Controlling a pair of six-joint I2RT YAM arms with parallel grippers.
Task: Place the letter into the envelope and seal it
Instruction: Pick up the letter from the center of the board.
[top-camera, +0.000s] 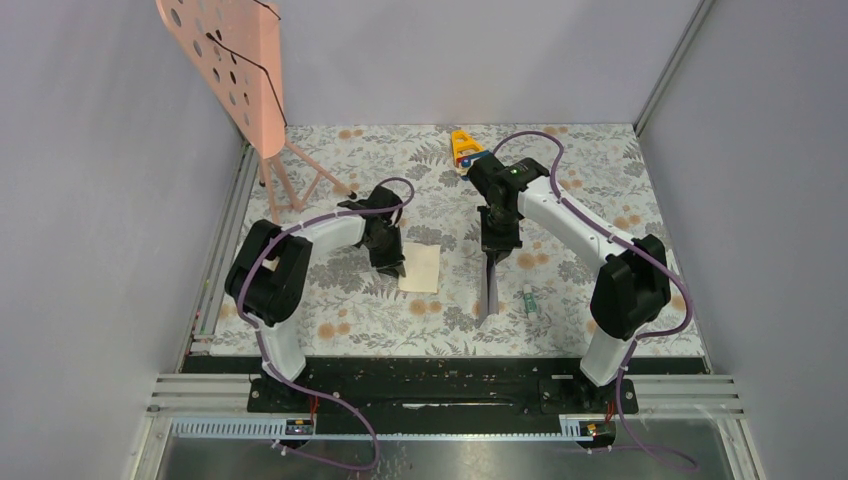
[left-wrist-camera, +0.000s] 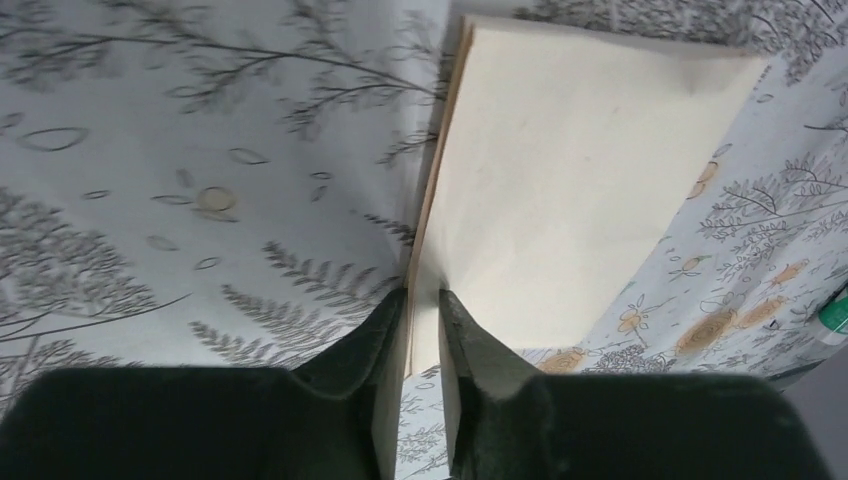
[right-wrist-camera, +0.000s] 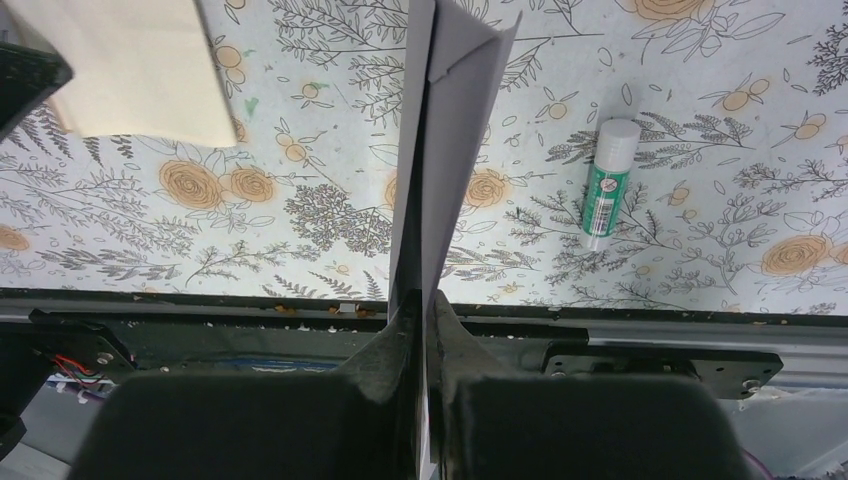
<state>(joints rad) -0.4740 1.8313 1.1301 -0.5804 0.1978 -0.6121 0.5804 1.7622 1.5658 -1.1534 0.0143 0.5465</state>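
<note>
L gripper (left-wrist-camera: 423, 295) is at the left edge of the letter (left-wrist-camera: 580, 170). Its fingers are only a thin slit apart, w/ the cream sheet's edge pinched between them. That edge looks tipped up, and the rest of the sheet lies on the floral table (top-camera: 600, 170).

R gripper (right-wrist-camera: 422, 295) is closed tight on the envelope (right-wrist-camera: 455, 120). The grey-lilac envelope hangs edge-on, off the table, just right of the letter and not touching it.

The glue stick (right-wrist-camera: 605, 185) lies flat on the table farther right of the letter, beyond the envelope and clear of both.
</note>
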